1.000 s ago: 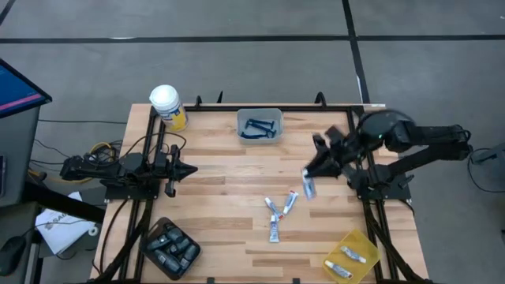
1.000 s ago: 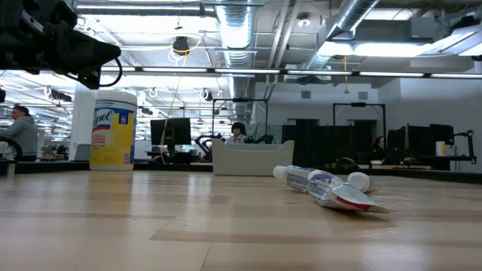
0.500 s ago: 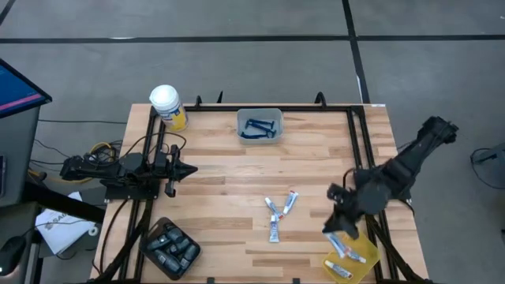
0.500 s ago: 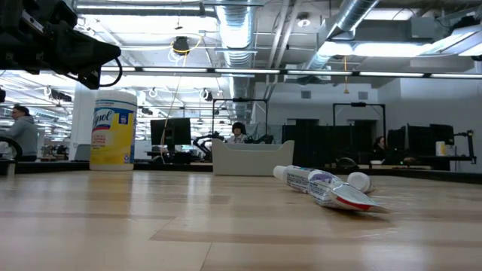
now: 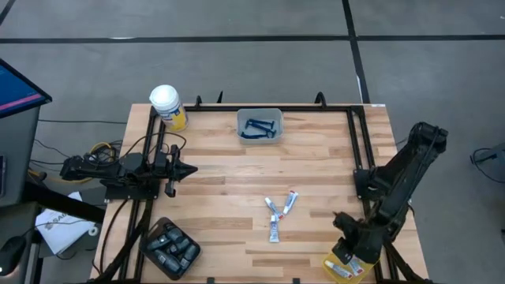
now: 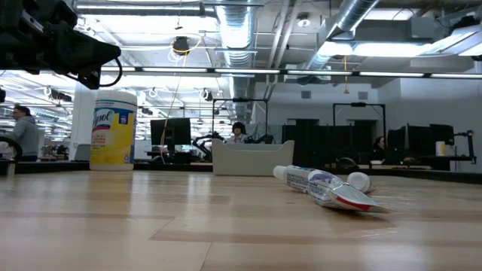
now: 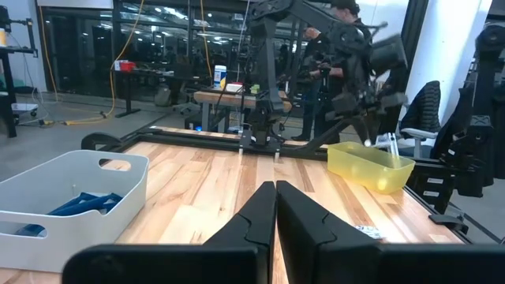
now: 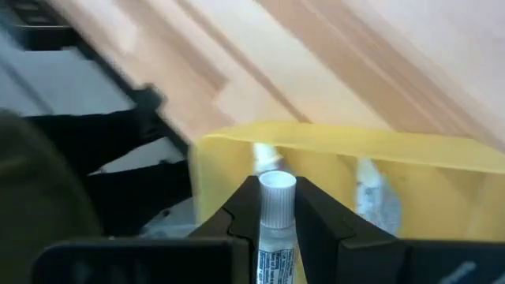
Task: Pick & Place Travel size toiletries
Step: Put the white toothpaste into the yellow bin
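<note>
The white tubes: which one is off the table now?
The tube clamped in the right hand over the yellow bin; three others lie mid-table.

Yellow bin (image 5: 353, 262) under right gripper (image 5: 347, 251)

A pale striped wood bench (image 5: 221, 173) is seen. A white-capped tube (image 8: 275, 225) with dark print is pinched by black fingers (image 8: 237, 221) over a yellow bin (image 8: 410, 170). Blue razors (image 5: 259, 128) are kept in a light grey tray (image 5: 259, 115). White tubes (image 5: 278, 213) are marked blue and red.
</note>
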